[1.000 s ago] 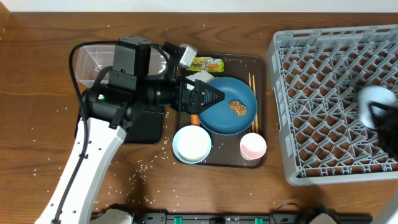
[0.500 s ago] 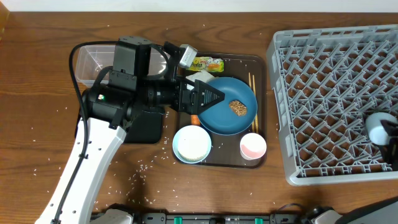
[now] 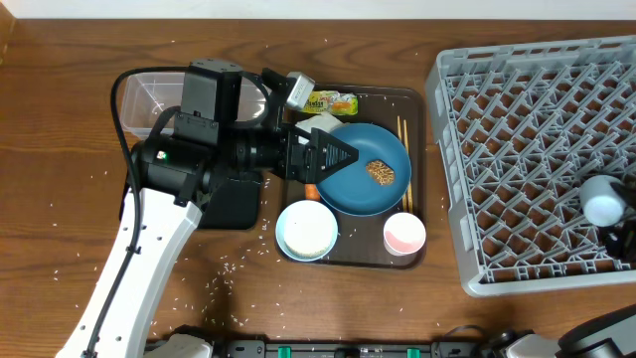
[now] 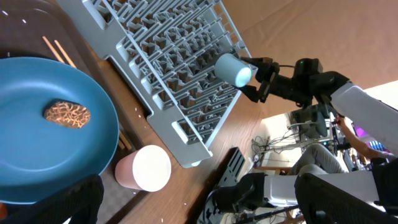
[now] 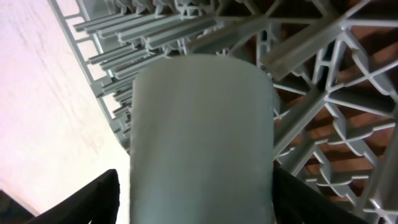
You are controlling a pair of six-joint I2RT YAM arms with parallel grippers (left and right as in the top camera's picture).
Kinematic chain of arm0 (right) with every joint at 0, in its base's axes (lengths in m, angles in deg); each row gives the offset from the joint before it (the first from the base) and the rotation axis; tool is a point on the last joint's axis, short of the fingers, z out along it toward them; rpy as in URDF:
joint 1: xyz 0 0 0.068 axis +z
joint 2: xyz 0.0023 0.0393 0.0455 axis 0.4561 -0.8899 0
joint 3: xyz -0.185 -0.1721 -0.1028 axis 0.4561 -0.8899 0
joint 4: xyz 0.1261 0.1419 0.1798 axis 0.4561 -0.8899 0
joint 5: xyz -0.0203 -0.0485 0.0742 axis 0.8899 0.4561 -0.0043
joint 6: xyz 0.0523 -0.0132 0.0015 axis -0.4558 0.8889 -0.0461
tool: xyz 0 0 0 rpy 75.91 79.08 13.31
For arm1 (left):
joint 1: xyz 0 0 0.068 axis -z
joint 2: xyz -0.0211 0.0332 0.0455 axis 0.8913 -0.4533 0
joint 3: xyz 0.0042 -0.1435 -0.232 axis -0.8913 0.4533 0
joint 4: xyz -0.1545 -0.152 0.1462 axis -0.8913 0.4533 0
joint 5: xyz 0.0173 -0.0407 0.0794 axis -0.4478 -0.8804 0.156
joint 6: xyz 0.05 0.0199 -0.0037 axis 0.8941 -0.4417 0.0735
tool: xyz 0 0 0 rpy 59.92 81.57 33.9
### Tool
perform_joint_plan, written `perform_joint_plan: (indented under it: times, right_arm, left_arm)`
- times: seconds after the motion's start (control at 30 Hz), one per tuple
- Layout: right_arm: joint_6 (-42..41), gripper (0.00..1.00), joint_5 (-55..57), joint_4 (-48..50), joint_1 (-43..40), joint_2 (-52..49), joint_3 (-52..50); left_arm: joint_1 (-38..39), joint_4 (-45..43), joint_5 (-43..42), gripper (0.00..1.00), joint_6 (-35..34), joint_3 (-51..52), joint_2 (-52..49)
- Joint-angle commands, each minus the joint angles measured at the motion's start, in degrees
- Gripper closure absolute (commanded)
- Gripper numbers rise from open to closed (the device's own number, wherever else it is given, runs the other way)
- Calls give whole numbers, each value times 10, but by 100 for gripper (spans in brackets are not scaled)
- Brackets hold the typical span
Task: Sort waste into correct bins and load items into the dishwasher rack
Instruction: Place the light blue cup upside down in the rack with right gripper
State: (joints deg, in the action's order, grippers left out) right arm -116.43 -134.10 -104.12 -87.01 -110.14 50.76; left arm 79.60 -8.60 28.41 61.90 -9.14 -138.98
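Observation:
My right gripper (image 3: 614,214) is opening around a small white cup with a blue inside (image 3: 602,199), at the right side of the grey dishwasher rack (image 3: 517,119). In the right wrist view the cup (image 5: 202,137) fills the space between the fingers (image 5: 202,205). My left gripper (image 3: 343,155) is open and empty above the left edge of the blue plate (image 3: 373,194), which holds a brown food lump (image 3: 380,172). The left wrist view shows the open gripper (image 4: 199,208), the plate (image 4: 37,143), the lump (image 4: 66,114) and the pink cup (image 4: 143,168).
The brown serving tray (image 3: 417,104) also holds a white bowl (image 3: 306,230), the pink cup (image 3: 404,235), chopsticks (image 3: 402,129), a snack wrapper (image 3: 331,101), a napkin (image 3: 320,121) and a carrot (image 3: 311,191). A clear tub (image 3: 144,99) and a black tray (image 3: 237,204) lie under my left arm. Rice grains (image 3: 229,267) are scattered on the table.
My right gripper has carried the cup toward the front right of the rack and a little lower. The left arm has not moved.

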Motion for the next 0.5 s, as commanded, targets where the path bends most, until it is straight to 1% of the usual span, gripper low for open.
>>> perform_joint_plan:
  times: [0.0,0.03,0.07,0.1,0.27,0.33,0.37,0.4,0.47]
  right_arm:
    - [-4,27,-13,0,-5,21,33]
    - [-7,29,-13,0,-5,24,38]
    - [-11,35,-13,1,-5,29,44]
    - [-11,36,-13,0,-5,33,51]
    - [-11,36,-2,-16,-5,38,64]
    - [-10,28,18,-22,-5,38,64]
    - [-10,27,19,-30,-5,38,64]
    - [-9,27,14,-34,-6,38,64]
    - [23,30,-19,-33,-4,41,65]
  left_arm:
    - [-2,2,13,1,6,-2,2]
    - [-2,3,13,1,6,-2,2]
    - [-2,3,13,1,6,-2,2]
    - [-2,3,13,1,6,-2,2]
    - [-2,3,15,1,6,-2,2]
    - [-2,4,15,1,6,-2,2]
    - [-2,5,15,1,6,-2,2]
    - [-2,7,15,1,6,-2,2]
    - [-2,14,15,2,24,-2,2]
